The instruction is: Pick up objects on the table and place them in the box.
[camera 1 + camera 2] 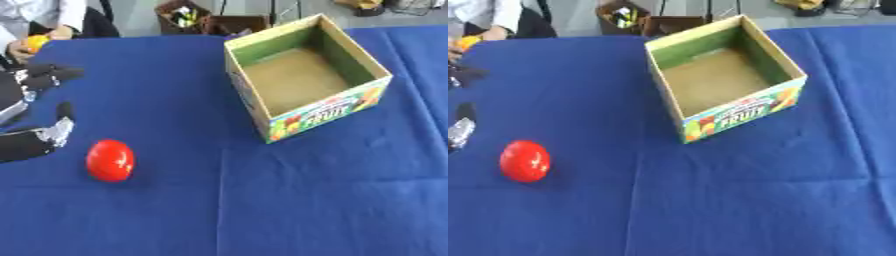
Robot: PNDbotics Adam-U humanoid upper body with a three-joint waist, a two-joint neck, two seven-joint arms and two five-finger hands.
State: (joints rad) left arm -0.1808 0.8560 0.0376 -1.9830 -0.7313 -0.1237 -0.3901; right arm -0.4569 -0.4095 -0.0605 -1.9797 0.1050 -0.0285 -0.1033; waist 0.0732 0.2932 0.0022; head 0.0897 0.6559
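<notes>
Hovering left hand [35,107] — fingers spread wide, beside red ball [110,160], box [306,116] empty.

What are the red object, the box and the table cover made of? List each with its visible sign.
Red object: likely smooth plastic, judging by the glossy highlight on its rounded surface.
Box: cardboard, matte brown inside with thin straight walls; the outside is colour-printed.
Table cover: blue cloth, matte, with creases and soft folds.
</notes>
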